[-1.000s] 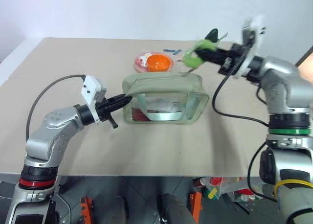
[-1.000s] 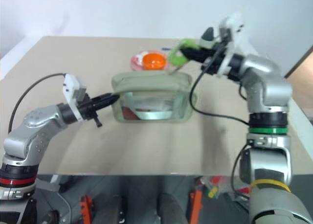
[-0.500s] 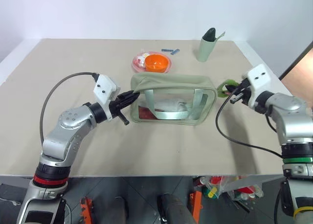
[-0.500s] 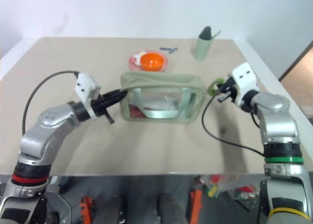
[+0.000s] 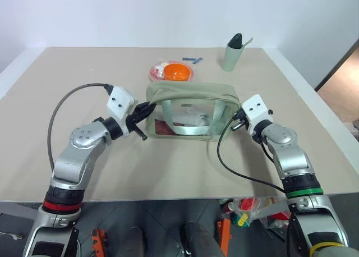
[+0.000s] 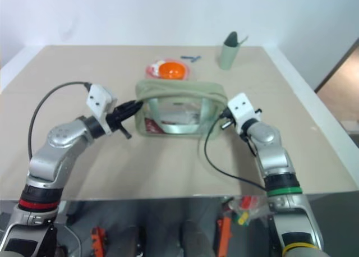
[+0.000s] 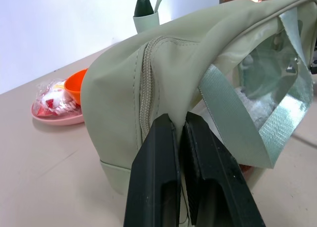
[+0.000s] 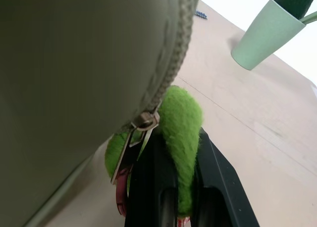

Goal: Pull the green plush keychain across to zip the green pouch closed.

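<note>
The right gripper (image 8: 179,207) is clamped on the green plush keychain (image 8: 181,133) at the right end of the green pouch (image 5: 188,94), which stands mid-table in front of an orange bowl (image 5: 178,71) on a pink plate (image 5: 155,74), while the left gripper (image 7: 181,152) pinches the fabric of the pouch's left end beside the zipper (image 7: 146,93). With the zipper pull apparently at the end of its track, further pulling risks dragging or tipping the pouch. The soft plush could also slip from the fingers, or the left pinch could lose the fabric.
</note>
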You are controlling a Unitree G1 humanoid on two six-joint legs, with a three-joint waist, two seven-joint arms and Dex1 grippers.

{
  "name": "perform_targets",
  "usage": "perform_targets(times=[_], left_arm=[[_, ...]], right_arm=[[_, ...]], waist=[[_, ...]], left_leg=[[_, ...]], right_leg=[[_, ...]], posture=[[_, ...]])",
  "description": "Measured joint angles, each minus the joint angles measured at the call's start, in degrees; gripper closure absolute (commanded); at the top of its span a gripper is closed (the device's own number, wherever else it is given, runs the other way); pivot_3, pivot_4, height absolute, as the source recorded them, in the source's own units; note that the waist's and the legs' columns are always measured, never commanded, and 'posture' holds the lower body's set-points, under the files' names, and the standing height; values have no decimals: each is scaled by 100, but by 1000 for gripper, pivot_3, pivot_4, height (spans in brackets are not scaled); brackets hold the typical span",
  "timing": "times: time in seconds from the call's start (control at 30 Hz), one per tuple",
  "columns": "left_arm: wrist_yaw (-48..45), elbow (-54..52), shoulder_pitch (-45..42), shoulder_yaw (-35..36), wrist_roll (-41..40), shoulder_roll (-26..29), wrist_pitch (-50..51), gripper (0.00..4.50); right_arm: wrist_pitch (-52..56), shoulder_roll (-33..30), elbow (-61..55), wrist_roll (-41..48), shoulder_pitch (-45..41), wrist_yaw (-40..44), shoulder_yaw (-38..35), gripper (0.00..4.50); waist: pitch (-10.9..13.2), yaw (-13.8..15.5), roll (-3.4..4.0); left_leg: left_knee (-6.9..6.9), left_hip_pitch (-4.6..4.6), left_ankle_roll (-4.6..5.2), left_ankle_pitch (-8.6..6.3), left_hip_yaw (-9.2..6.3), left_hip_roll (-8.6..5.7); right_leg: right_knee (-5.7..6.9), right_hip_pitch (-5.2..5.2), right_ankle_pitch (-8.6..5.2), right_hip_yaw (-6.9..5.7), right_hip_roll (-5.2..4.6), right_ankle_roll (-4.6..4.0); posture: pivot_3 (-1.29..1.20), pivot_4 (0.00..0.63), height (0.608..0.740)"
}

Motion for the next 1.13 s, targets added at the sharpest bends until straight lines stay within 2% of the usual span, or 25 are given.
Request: perform_targets(times=[0.03, 0.1, 0.13, 0.3, 0.47, 0.63, 0.8, 0.9, 1.0, 1.13], left_arm=[[-21, 28, -16, 0, 9, 1, -10, 4500], [-77, 88, -33, 4, 1, 23, -59, 3748], [-91, 127, -39, 15, -15, 22, -48, 3554], [-294, 399, -134, 272, -371, 16, 229, 1755], [-532, 424, -416, 621, -902, 72, 549, 54], [-843, 420, -418, 895, -1543, 257, 1078, 18], [-936, 9, -256, 1088, -1871, 635, 1419, 18], [-888, -241, 67, 1141, -1857, 714, 1441, 18], [-764, -437, 584, 1099, -1591, 835, 1325, 18], [-345, -547, 1123, 947, -962, 706, 893, 18]], right_arm=[[-33, -2, 23, 8, 0, 20, -8, 4475], [-82, -17, 38, 132, 1, 177, -82, 3756], [-81, -18, 25, 312, 1, 321, -194, 3573], [211, -189, -511, 1415, -30, 1056, -951, 1770], [761, -355, -1198, 2367, -25, 1692, -1347, 32], [1339, -690, -1928, 3017, 358, 1982, -1687, 8], [2071, -779, -2625, 3692, 797, 1781, -2230, 8], [2572, -843, -3134, 4150, 1092, 1583, -2532, 8], [2986, -907, -3882, 4589, 1763, 1532, -2693, 8], [2885, -913, -4609, 4452, 2909, 1616, -2492, 8]], waist=[[0, -4, 0], [0, -7, 0], [0, -6, 1], [1, -5, 1], [1, -5, 1], [1, 2, 1], [1, 0, 2], [1, 3, 2], [1, 6, 1], [0, 48, 0]], left_leg=[[0, 0, 2, 1, 0, 0], [-1, 0, 4, 3, 0, 0], [0, -1, 6, 4, 0, -1], [-2, -18, 6, 4, -2, -2], [-14, -16, 6, 2, -8, -1], [-17, -20, 6, 2, -13, 0], [-16, -18, 6, 2, -12, 0], [-15, -17, 6, 2, -12, 0], [-17, -16, 4, 0, -13, 2], [-16, -17, 4, 0, -11, 0]], right_leg=[[0, 0, 1, 0, 0, 0], [0, 0, 1, 1, 0, -1], [0, 0, 2, 1, -1, 0], [-5, -8, 12, -1, -1, 25], [-5, -9, 7, -9, 0, 25], [-5, -10, 0, -17, -1, 23], [-5, -10, -2, -15, -2, 19], [-5, -9, -4, -14, -3, 15], [-5, -8, -15, -17, -3, -1], [-6, -10, -26, -16, -7, -18]], posture=[[0, 150, 740], [0, 150, 740], [0, 150, 740], [0, 150, 740], [0, 150, 740], [0, 150, 740], [0, 150, 740], [0, 150, 740], [0, 150, 740], [0, 150, 740]])
